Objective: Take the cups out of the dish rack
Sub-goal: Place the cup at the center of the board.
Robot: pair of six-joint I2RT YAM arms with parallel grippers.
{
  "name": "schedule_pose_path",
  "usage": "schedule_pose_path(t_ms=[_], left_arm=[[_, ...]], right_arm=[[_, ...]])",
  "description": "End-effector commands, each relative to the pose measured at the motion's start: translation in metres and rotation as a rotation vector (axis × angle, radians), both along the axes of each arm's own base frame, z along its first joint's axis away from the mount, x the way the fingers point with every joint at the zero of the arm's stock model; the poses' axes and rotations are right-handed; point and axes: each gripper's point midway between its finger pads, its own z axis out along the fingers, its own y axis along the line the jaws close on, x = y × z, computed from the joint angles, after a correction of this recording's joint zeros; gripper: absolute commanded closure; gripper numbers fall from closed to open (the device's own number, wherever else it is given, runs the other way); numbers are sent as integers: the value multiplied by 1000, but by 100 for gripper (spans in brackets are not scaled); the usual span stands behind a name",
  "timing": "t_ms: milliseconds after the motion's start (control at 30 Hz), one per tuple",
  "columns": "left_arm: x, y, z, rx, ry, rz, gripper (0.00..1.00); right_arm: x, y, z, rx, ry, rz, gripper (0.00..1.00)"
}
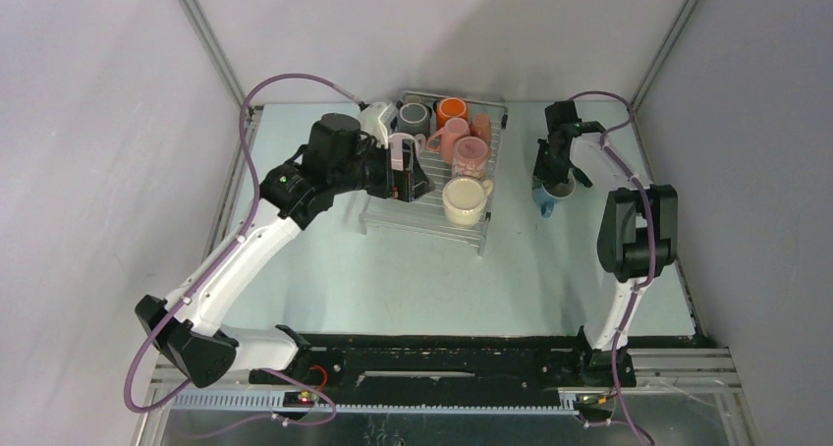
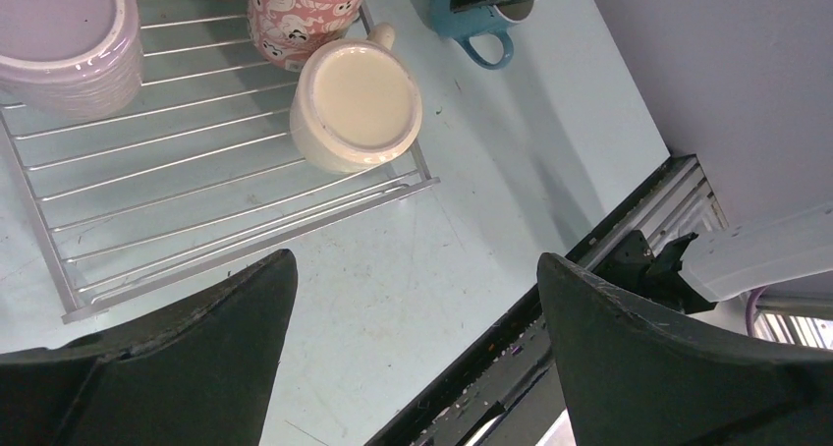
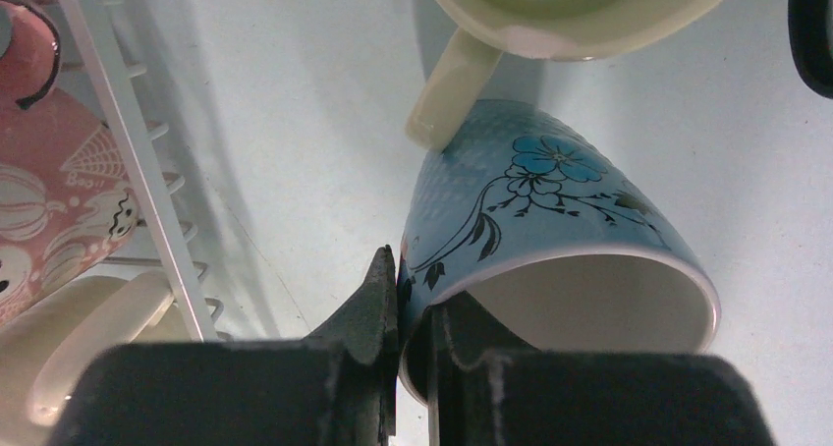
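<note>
Your right gripper (image 3: pixel 408 279) has its jaws pressed onto the rim of the blue flowered mug (image 3: pixel 560 210), one finger inside and one outside the wall. The mug is tilted, mouth toward the wrist camera, and sits off the dish rack (image 1: pixel 422 215) to its right, over the table (image 1: pixel 393 269). You cannot tell from these views whether its base touches the table. Just beyond it stands a pale green mug (image 3: pixel 570 14), whose handle reaches the blue mug's side.

Your left gripper (image 2: pixel 415 264) hangs over the near left part of the rack with its jaws spread wide, gripping nothing. Below it the cream mug (image 2: pixel 354 97) stands upside down at the rack's near right corner, with the patterned pink mug (image 2: pixel 300 14) just behind it and the lilac mug (image 2: pixel 59 33) further left. The grey mug (image 1: pixel 413 118), orange mug (image 1: pixel 452 109) and plain pink mug (image 1: pixel 450 137) crowd the rack's far end.
</note>
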Motion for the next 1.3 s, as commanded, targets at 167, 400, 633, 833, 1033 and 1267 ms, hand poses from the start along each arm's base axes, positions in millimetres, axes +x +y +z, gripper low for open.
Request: schedule_pose_path(t_ms=[167,400,633,833,1033,1267], left_arm=[[4,1,31,-25,-83,-4,0],[5,3,26,-16,-76,5,0],[6,3,23,-11,-64,10,0],[7,2,20,-10,-52,12,0],[8,2,16,-3,-40,17,0],[10,0,15,-2,-31,18,0]], right_arm=[[12,17,12,-47,-35,75,100],[5,35,11,-57,-5,139,100],[3,44,6,-66,24,177,100],[1,47,1,-74,47,193,100],[-3,52,-5,-90,84,220,100],[-1,54,-6,-89,93,232,100]])
